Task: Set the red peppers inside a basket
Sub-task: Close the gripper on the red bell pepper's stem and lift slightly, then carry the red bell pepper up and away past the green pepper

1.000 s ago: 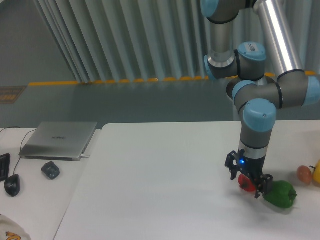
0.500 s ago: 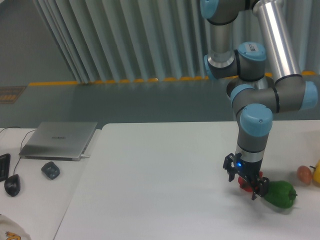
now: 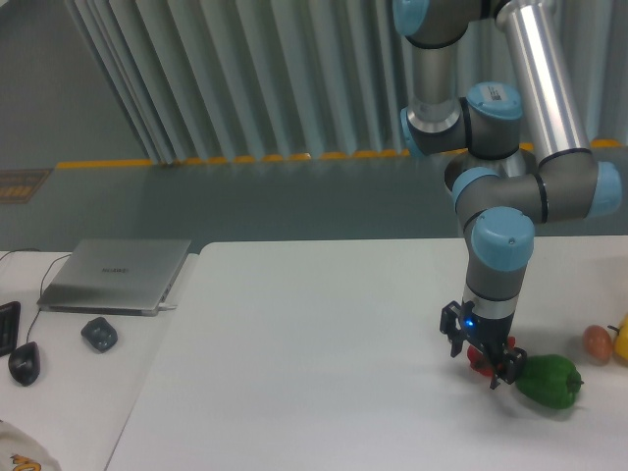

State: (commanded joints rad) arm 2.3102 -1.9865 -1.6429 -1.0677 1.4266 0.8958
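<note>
The red pepper [image 3: 481,359] is small and glossy and lies on the white table [image 3: 314,373] at the right, mostly hidden between my gripper's fingers. My gripper [image 3: 482,359] points down and is open around the pepper. The green bell pepper [image 3: 548,381] lies right beside it, to the right. No basket is in view.
A small orange-pink egg-shaped item [image 3: 597,341] and a yellow thing [image 3: 622,340] lie at the table's right edge. A closed laptop [image 3: 116,275], a dark small object [image 3: 99,335] and a mouse [image 3: 25,363] lie on the left.
My gripper has come down slightly over the red pepper. The other things have not moved.
</note>
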